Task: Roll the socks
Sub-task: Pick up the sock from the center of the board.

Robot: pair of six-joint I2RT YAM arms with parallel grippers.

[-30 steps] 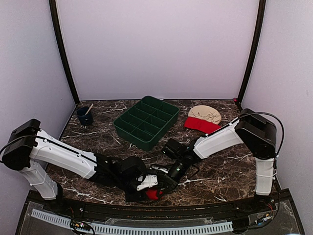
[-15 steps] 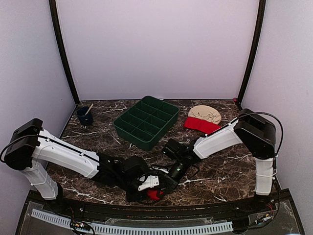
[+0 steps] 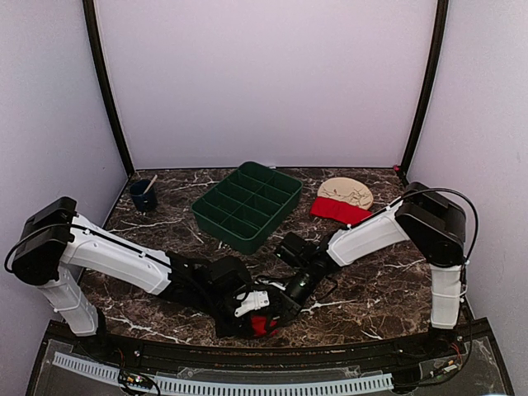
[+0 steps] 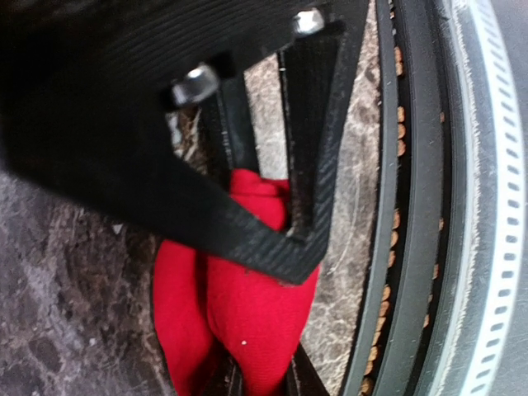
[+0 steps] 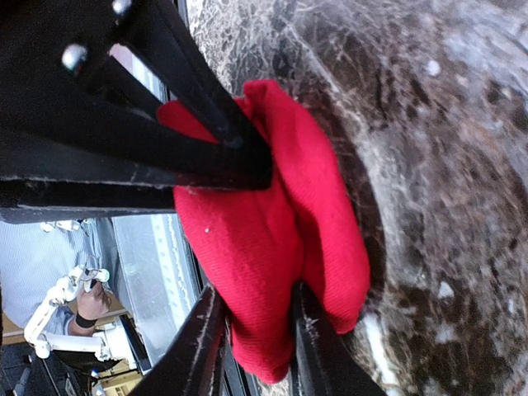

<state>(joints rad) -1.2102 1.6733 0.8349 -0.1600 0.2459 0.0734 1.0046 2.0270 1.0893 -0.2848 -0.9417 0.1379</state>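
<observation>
A bundled red sock (image 3: 262, 324) lies near the table's front edge, between the two grippers. In the left wrist view my left gripper (image 4: 260, 378) is shut on a fold of the red sock bundle (image 4: 247, 305), with the fabric pinched between its fingers. From the opposite side my right gripper (image 5: 254, 330) is opening around another fold of the same red bundle (image 5: 272, 214). Seen from above, the left gripper (image 3: 246, 309) and right gripper (image 3: 285, 299) meet over the bundle. A second red sock (image 3: 338, 211) lies flat at the back right.
A green compartment tray (image 3: 247, 205) stands mid-table behind the arms. A beige cloth item (image 3: 346, 191) lies just behind the far sock. A dark blue cup (image 3: 143, 196) with a stick in it sits at the back left. The table's front rail (image 4: 429, 206) runs close beside the bundle.
My left arm has edged right and its jaws have closed onto the red bundle. The right gripper stays at the bundle, its jaws slightly looser.
</observation>
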